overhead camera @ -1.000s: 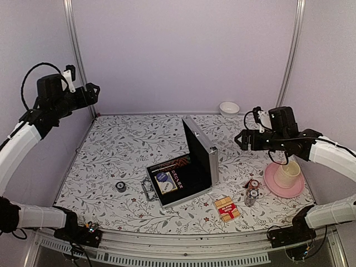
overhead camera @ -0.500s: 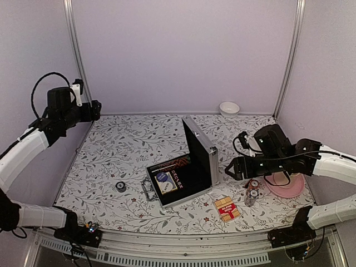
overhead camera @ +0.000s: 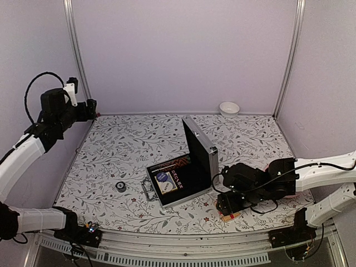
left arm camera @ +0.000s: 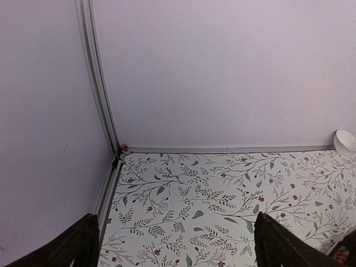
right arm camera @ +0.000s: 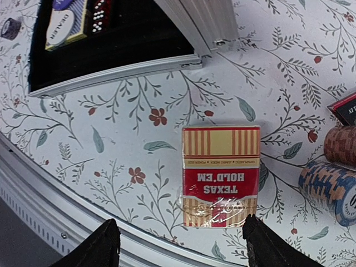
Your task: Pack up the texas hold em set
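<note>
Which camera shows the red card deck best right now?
Right wrist: the red card deck lies flat, whole and readable, between the right tool's fingers. Top external shows only a sliver of it under that tool. Left wrist misses it.

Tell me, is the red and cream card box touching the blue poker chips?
Apart. The right wrist view shows flowery table between the red and cream card box and the blue poker chip stack.

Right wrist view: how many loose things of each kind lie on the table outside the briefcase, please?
Red card deck: 1
Chip stacks: 2, one bluish and one reddish
Black round button: 1
Dark red-edged item, cut off at the right edge, kind unclear: 1
Total: 5
</note>
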You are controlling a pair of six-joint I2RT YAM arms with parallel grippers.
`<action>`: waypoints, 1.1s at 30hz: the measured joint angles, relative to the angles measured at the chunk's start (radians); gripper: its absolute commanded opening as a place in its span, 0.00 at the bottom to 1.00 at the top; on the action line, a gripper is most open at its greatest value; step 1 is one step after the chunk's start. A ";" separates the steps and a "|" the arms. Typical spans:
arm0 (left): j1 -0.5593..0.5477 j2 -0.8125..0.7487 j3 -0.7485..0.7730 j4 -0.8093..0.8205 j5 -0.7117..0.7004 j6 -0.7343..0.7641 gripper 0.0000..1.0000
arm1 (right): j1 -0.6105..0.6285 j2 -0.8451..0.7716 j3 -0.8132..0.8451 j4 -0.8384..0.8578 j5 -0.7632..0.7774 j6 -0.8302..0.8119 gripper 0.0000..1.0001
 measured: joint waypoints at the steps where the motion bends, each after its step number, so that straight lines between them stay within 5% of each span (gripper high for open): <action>1: 0.000 -0.002 0.000 0.001 0.000 0.001 0.97 | 0.005 0.024 0.000 -0.007 0.014 0.019 0.81; 18: 0.000 -0.013 -0.012 0.006 0.000 0.003 0.97 | 0.006 0.171 -0.050 0.021 0.076 0.087 0.87; 33: 0.000 -0.012 -0.012 0.006 0.012 0.003 0.97 | 0.007 0.282 -0.053 0.085 0.076 0.035 0.80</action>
